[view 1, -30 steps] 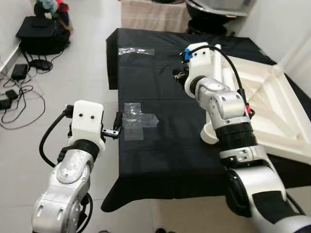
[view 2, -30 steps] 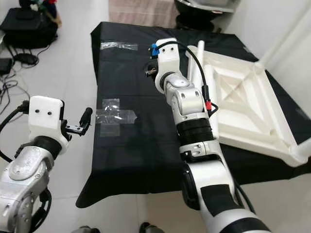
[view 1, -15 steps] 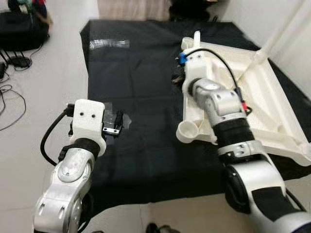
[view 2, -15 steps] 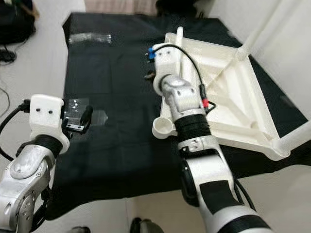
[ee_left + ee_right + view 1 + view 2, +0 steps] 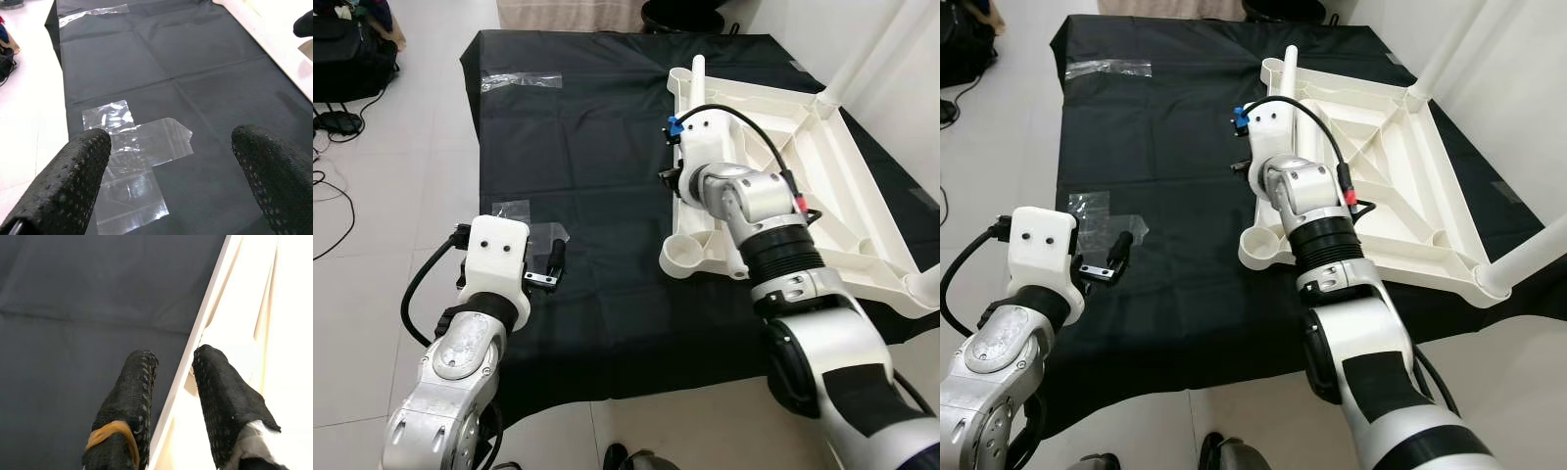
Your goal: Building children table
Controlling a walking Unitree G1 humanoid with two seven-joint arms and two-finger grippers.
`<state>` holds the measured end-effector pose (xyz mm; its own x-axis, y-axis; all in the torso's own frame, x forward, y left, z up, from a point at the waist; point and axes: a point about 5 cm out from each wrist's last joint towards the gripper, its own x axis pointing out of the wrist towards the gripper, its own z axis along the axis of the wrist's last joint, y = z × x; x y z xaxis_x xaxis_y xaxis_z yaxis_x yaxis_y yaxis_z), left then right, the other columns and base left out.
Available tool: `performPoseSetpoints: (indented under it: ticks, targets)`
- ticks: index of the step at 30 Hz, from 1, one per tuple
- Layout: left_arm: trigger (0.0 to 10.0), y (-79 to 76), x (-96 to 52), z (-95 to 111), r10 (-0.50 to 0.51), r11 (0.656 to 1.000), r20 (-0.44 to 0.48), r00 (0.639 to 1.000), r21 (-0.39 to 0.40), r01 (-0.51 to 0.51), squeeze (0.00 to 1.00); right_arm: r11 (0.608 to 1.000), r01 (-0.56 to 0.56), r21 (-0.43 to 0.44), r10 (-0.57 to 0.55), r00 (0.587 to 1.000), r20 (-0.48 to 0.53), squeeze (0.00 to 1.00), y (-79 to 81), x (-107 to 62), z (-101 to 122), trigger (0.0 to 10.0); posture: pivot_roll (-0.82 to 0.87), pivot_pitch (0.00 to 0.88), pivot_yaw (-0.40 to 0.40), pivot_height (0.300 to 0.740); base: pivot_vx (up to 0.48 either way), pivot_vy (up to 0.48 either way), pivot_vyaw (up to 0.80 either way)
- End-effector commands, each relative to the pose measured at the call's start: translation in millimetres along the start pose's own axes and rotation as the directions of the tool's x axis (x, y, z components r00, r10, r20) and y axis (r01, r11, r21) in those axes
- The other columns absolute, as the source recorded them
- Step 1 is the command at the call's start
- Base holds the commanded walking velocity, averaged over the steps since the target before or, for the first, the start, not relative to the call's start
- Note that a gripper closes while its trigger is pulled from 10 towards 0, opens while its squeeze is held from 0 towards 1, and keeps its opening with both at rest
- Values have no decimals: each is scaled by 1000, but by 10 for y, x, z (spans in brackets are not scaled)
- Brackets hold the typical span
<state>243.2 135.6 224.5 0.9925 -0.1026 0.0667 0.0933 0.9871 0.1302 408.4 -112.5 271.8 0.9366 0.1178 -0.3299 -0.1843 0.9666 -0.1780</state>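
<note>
1. Right wrist view puts the right gripper (image 5: pixel 171 369) astride the thin side rim of the upturned white plastic children's table top (image 5: pixel 803 166): one black finger outside over the black floor cloth (image 5: pixel 597 166), the other inside, open around that rim.
2. Left gripper (image 5: pixel 171 166) hovers with fingers spread wide and empty, crumpled clear tape patches (image 5: pixel 132 147) just beneath and ahead, well apart from the table top.
</note>
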Motion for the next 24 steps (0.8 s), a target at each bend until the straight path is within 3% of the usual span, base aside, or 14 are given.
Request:
performPoseSetpoints:
  ticks: [1,2,9,10,14,24]
  targets:
    - [10000,-39,-27,-8,-19,1000,-5,1000,-10,19,0,1000,-9,-30,7,998,-64,1000,34,67,-194,10000,19,250,-162,740,0,0,0]
    - [10000,-42,-26,-8,-17,1000,-3,1000,-7,17,0,998,-24,-53,19,995,-97,1000,78,114,-321,10000,19,252,-163,740,0,0,0]
    - [10000,-45,-33,-5,-14,1000,-2,1000,-7,14,0,999,-11,-37,6,991,-137,1000,92,162,-450,10000,24,253,-172,740,0,0,0]
    - [10000,-41,-38,-4,-12,1000,-1,1000,-7,12,0,999,16,-37,-21,990,-136,0,77,179,-469,10000,19,255,-172,740,0,0,0]
    - [10000,-32,-41,-4,-6,1000,-1,1000,-6,6,0,998,65,-25,-68,991,-115,0,65,219,-463,10000,20,255,-173,740,0,0,0]
    - [10000,-30,-25,4,-5,1000,5,1000,-6,5,0,999,45,-28,-48,994,-101,0,161,255,-431,10000,15,255,-171,740,0,0,0]
